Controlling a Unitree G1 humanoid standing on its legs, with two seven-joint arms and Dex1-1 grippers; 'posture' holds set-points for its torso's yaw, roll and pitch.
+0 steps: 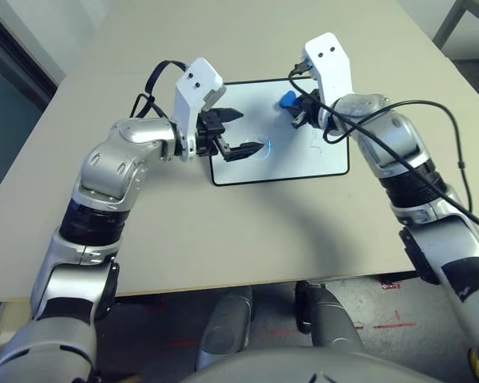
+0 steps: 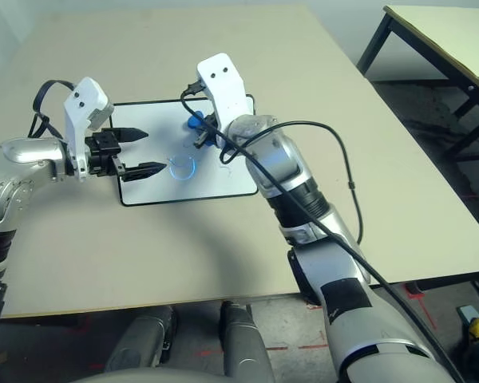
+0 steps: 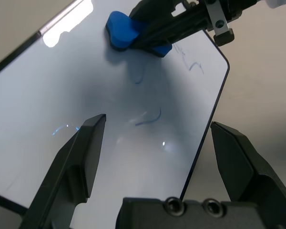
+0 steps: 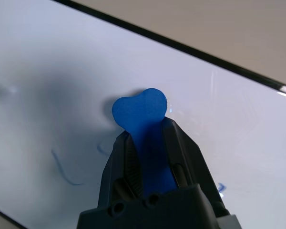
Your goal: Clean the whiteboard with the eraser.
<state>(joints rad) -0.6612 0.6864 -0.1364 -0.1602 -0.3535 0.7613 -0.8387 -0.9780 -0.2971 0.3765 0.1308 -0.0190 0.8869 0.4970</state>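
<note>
My right pincer [image 4: 150, 157] is clamped on the small bright blue eraser [image 4: 142, 114], held above the black-framed white board [image 1: 319, 155] near its far edge. My left pincer [image 1: 238, 133] hovers spread apart over the board's left part, beside faint blue scribbles [image 3: 150, 117].

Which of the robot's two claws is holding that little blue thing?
The right gripper: its black fingers are shut on the small bright blue eraser over the white black-framed whiteboard. The left gripper is open, holding nothing.
</note>
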